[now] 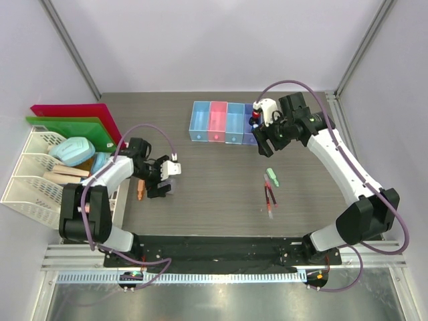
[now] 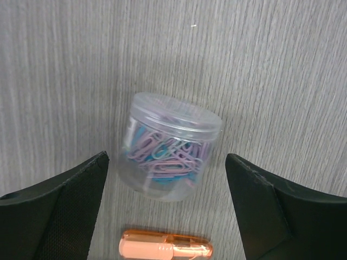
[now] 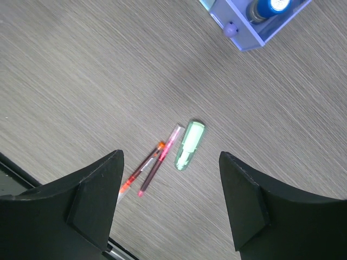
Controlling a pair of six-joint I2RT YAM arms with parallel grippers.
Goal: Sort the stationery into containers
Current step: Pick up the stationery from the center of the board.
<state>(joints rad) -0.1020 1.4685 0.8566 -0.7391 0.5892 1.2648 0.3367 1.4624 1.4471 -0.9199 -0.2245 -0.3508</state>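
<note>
Left gripper (image 2: 165, 162), jaws spread, straddles the clear tub of paper clips (image 2: 168, 149) on the table (image 2: 271, 65), just beyond the orange marker (image 2: 165, 246). Centre the tub, then close gently across its width. Right gripper (image 3: 171, 157), spread, hovers over pens (image 3: 149, 169).

Clear tub (image 2: 173, 146), pink-blue clips (image 2: 162, 154); orange marker (image 2: 165, 245); green eraser (image 3: 190, 145).

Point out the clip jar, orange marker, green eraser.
clip jar (image 2: 169, 149), left wrist view, middle of its clear side.
orange marker (image 2: 165, 245), left wrist view, mid barrel.
green eraser (image 3: 190, 145), right wrist view, centre of its body.
</note>
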